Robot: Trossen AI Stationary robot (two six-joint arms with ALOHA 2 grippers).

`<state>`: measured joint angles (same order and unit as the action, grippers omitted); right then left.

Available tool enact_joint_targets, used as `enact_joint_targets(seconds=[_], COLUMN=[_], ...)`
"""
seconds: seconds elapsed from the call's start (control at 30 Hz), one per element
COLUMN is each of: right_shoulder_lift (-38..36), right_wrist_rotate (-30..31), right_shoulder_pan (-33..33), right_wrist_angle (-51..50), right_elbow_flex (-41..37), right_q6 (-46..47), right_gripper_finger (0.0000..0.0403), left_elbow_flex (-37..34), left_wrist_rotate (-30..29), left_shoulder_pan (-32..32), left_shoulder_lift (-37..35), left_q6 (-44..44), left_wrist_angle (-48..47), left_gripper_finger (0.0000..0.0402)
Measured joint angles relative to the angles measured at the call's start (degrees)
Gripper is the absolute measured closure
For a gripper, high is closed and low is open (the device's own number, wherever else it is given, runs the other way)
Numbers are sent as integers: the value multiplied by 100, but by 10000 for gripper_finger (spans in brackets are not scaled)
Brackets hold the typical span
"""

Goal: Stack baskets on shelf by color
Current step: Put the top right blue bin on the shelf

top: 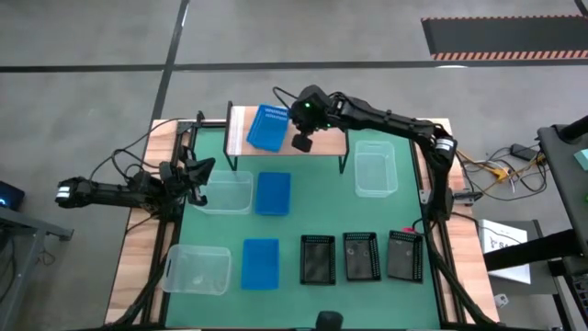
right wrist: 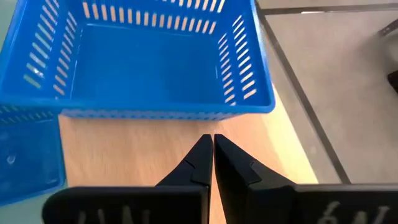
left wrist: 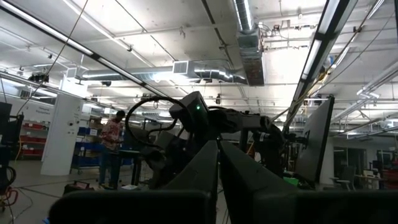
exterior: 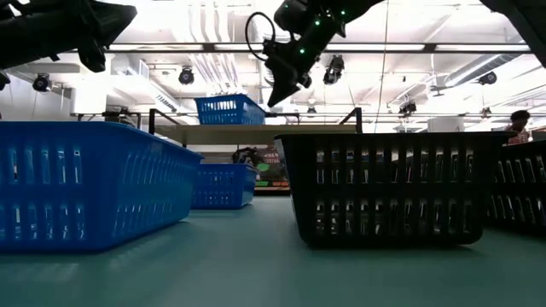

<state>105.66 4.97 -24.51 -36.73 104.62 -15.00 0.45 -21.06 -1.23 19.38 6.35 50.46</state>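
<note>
Left gripper at 9 o'clock, pinched shut, empty. Blue basket on shelf at 12, skewed. Right gripper just beside it, fingers together, holding nothing. Risk: skew hampers stacking; a nudge could tip it off the edge.

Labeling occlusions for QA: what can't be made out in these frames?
- Low view: the shelf top is mostly hidden behind the near blue basket and black basket.
- Low view: clear baskets cannot be picked out.
- Left wrist view: the shut left hand faces the room; table unseen.
- Right wrist view: only one blue basket shows whole.
</note>
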Motion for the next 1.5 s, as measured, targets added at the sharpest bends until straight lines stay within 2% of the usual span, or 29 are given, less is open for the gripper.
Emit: enact_joint_targets(seconds=[0.2,0.4,0.53,0.87,0.97,1.13,1.5], right_shoulder_lift=[262,477,558,561,591,656,620], right_wrist_rotate=[45,52,-349,-560,-821,-850,-793], right_shoulder_pan=[-52,-80,-70,-64,-4,96,98], right_wrist_angle=[339,1267,1649,1195,1379,1993,2251], right_elbow_flex=[0,0,0,0,0,0,-2], right_q6=[-113,-268,-106,153,166,159,80], right_gripper_finger=[394,394,394,394,394,394,394], left_elbow_flex=[2,2,1,0,2,0,1], left_wrist_rotate=[0,0,0,-2,-2,-9,-26], left_shoulder_pan=[0,0,0,0,0,0,-1], left_shoulder_lift=[-1,0,-2,0,-2,-2,-4], left_q6=[0,2,2,6,7,7,7], left_wrist_angle=[2,4,2,0,2,2,2], left_gripper_finger=[400,400,400,400,400,400,400])
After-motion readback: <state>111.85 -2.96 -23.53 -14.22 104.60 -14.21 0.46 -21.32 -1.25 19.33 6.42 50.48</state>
